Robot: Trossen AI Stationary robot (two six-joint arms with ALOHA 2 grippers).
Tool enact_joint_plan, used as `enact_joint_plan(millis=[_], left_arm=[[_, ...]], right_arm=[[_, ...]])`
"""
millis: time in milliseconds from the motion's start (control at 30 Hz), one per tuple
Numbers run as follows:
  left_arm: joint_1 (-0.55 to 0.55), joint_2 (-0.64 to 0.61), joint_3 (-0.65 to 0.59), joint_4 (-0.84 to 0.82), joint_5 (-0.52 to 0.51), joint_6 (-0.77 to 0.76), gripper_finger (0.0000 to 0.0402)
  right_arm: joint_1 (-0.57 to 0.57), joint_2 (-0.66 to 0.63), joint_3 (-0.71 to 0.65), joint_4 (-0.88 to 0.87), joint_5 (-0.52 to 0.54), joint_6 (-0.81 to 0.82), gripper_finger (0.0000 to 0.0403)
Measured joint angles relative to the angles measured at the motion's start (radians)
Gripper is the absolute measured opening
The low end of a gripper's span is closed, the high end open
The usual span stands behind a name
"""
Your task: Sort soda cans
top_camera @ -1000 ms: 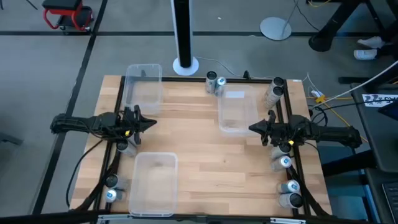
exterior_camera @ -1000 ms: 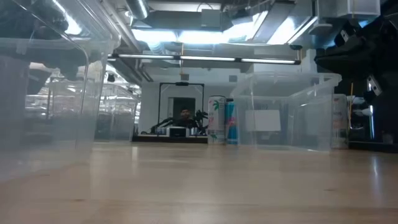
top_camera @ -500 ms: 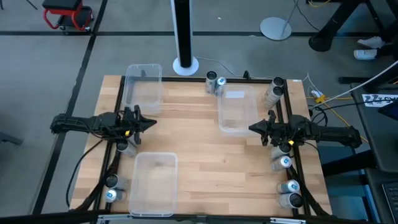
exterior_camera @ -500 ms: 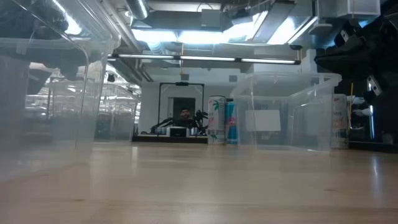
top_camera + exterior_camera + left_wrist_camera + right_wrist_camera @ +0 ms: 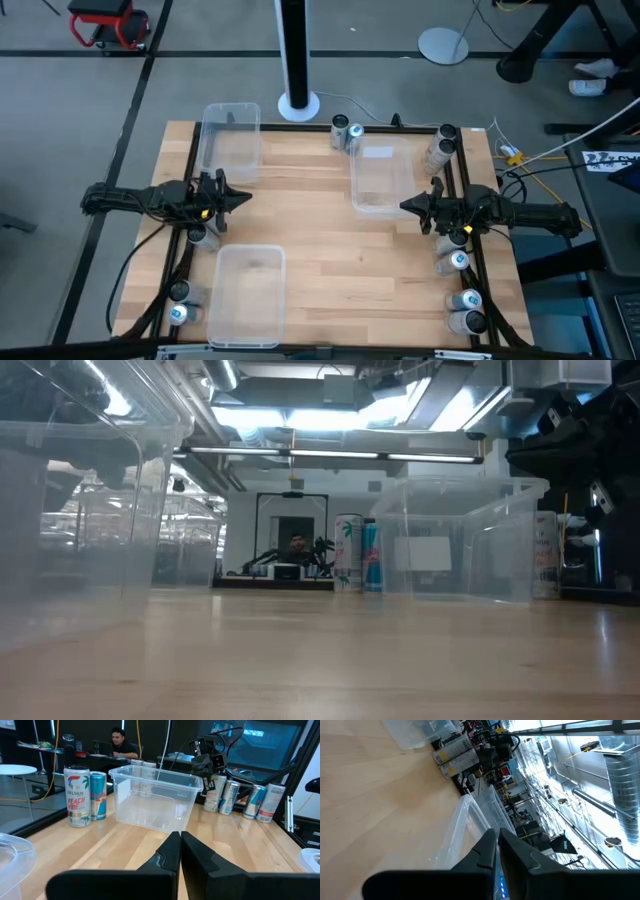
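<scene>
Both grippers hover shut over the table and hold nothing. My left gripper [image 5: 246, 199] [image 5: 179, 836] is at the table's left side, pointing right. My right gripper [image 5: 403, 207] [image 5: 497, 833] is at the right side, pointing left, its tip beside the middle clear bin [image 5: 377, 180]. Soda cans stand upright on their bases along the edges. Two are at the far edge [image 5: 346, 130] [image 5: 358, 554], a white one [image 5: 77, 796] and a blue one [image 5: 98, 796]. Several are by the right rail [image 5: 458, 262] [image 5: 230, 796]. Four stand by the left rail [image 5: 179, 313].
Three clear plastic bins sit on the wooden table: far left [image 5: 230, 143], near left [image 5: 248, 293] and right of centre [image 5: 154, 795]. Black rails [image 5: 190, 180] run along both sides. A white pole base [image 5: 298, 103] stands beyond the far edge. A person [image 5: 119, 742] sits in the room.
</scene>
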Motion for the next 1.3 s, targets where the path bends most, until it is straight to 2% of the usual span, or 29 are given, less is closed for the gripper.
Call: enact_joint_plan(millis=[733, 900, 1167, 1300], left_arm=[[0.000, 0.000, 0.000, 0.000, 0.000, 0.000, 0.0005], [0.000, 0.000, -0.001, 0.007, -0.001, 0.002, 0.0005], [0.000, 0.000, -0.003, 0.022, -0.002, 0.107, 0.0005], [0.001, 0.000, -0.003, 0.023, -0.014, 0.166, 0.0005]], right_arm=[[0.000, 0.000, 0.000, 0.031, 0.000, 0.000, 0.0025], [0.000, 0.000, 0.000, 0.065, 0.000, 0.053, 0.0025], [0.000, 0.001, 0.000, 0.254, 0.020, -0.069, 0.0025], [0.000, 0.001, 0.000, 0.295, 0.047, -0.138, 0.0025]])
